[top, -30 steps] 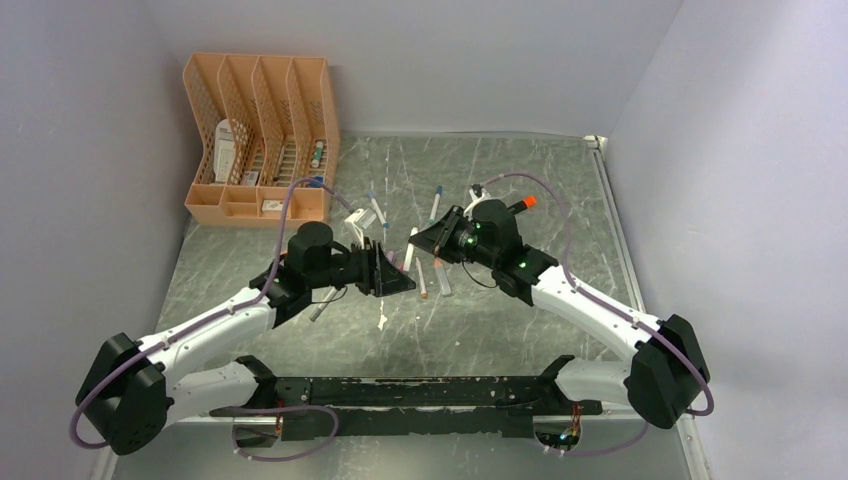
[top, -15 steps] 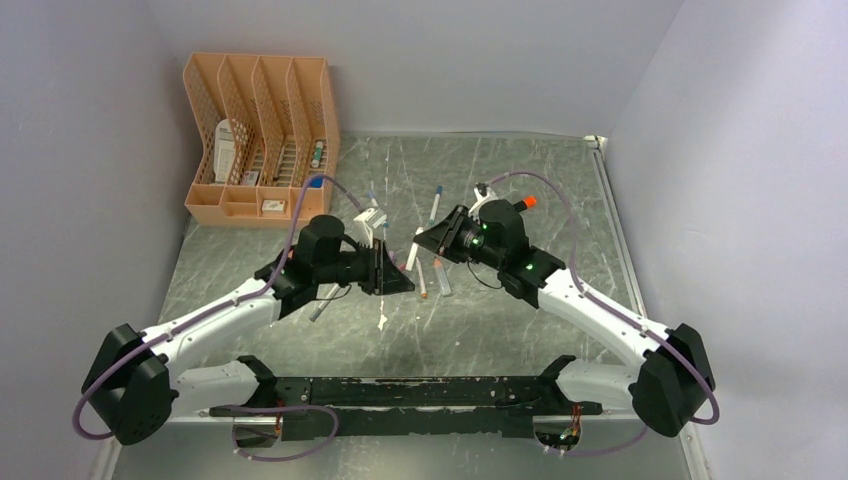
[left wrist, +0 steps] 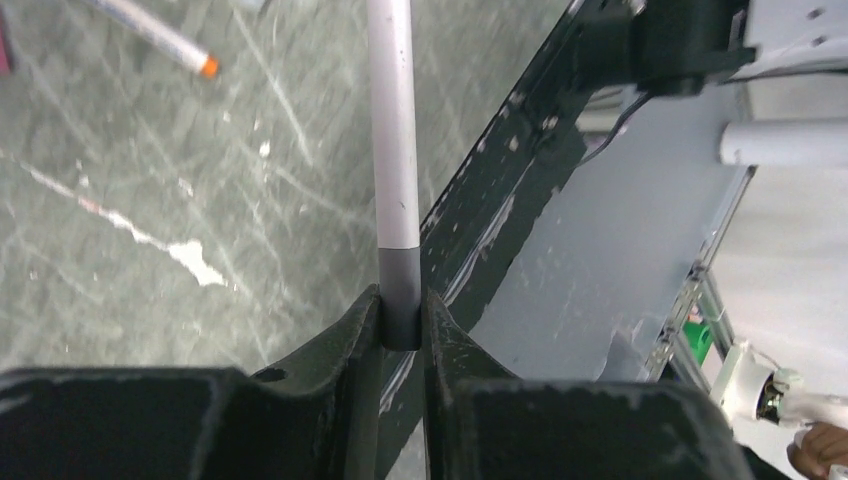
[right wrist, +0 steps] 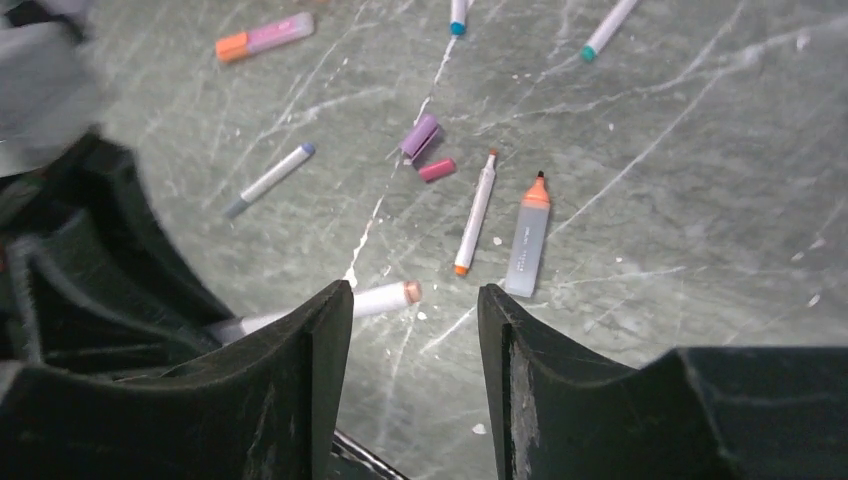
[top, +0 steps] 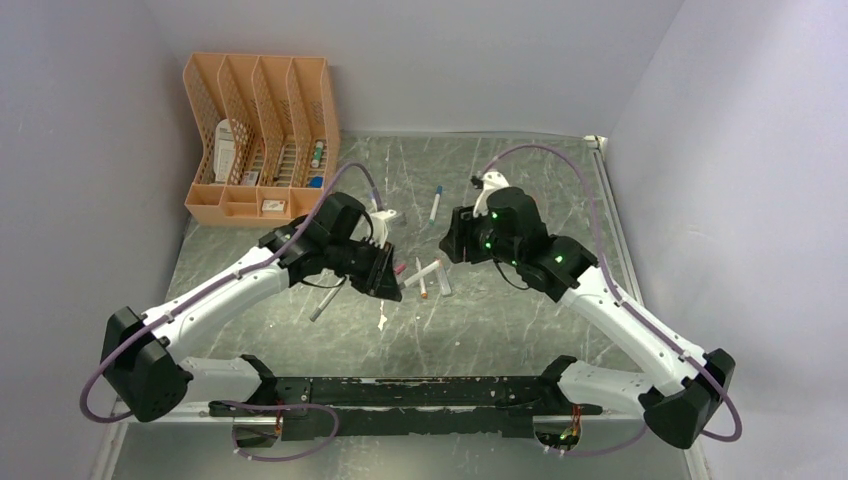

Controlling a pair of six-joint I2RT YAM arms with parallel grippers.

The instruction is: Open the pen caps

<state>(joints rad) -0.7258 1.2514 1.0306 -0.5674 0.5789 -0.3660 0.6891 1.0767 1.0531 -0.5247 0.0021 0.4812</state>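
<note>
My left gripper (left wrist: 402, 298) is shut on the dark grey end of a white pen (left wrist: 392, 140), which sticks straight out from the jaws. From the right wrist view that pen's other end (right wrist: 385, 297) shows a bare pinkish tip. My right gripper (right wrist: 415, 300) hangs open above the table with nothing between its fingers. A pink cap (right wrist: 437, 170) and a purple cap (right wrist: 420, 137) lie loose side by side on the table. The pink cap (top: 399, 269) lies just off my left gripper (top: 385, 280); my right gripper (top: 455, 240) is apart to the right.
Beside the caps lie a white pen with orange ends (right wrist: 474, 214) and a grey highlighter with an orange tip (right wrist: 527, 240). More pens (right wrist: 268, 180) are scattered around. An orange file organiser (top: 260, 140) stands back left. A black rail (top: 400, 392) runs along the near edge.
The right gripper has opened and drawn back to the right, away from the left one. The left gripper shut on the pen and swung it. A pink cap now lies on the table.
</note>
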